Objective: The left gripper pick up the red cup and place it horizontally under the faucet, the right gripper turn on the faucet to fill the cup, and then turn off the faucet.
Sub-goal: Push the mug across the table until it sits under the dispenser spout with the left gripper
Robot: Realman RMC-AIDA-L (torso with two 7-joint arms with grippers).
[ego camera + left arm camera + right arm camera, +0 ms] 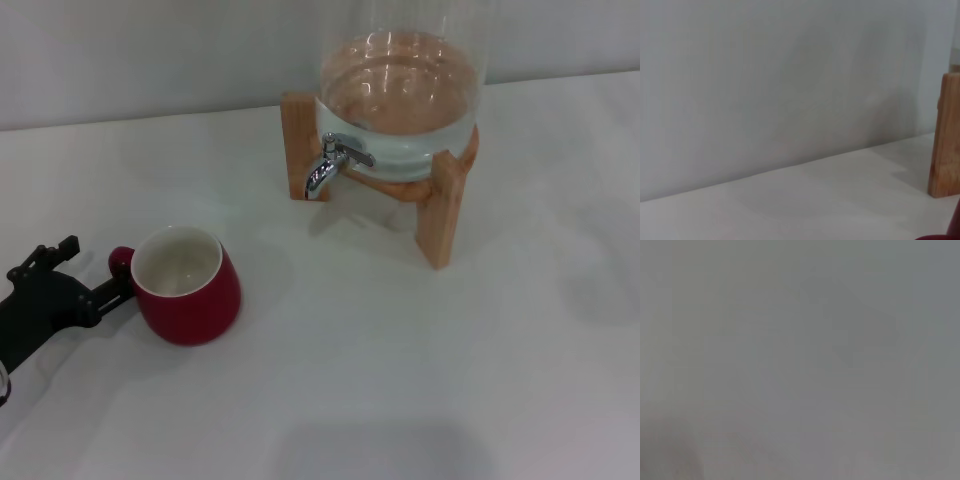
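At the worktop's left edge, the left gripper (112,285), a black jointed claw, is reaching the handle of the red cup (186,284), a squat dark-red ceramic mug; whether it is gripping yet I cannot tell. A thin handle hold could let the cup swing. The faucet (328,165), small and chrome, is waiting near the back edge above the plain white worktop (400,380), before a pale wall. The right gripper is out of view.
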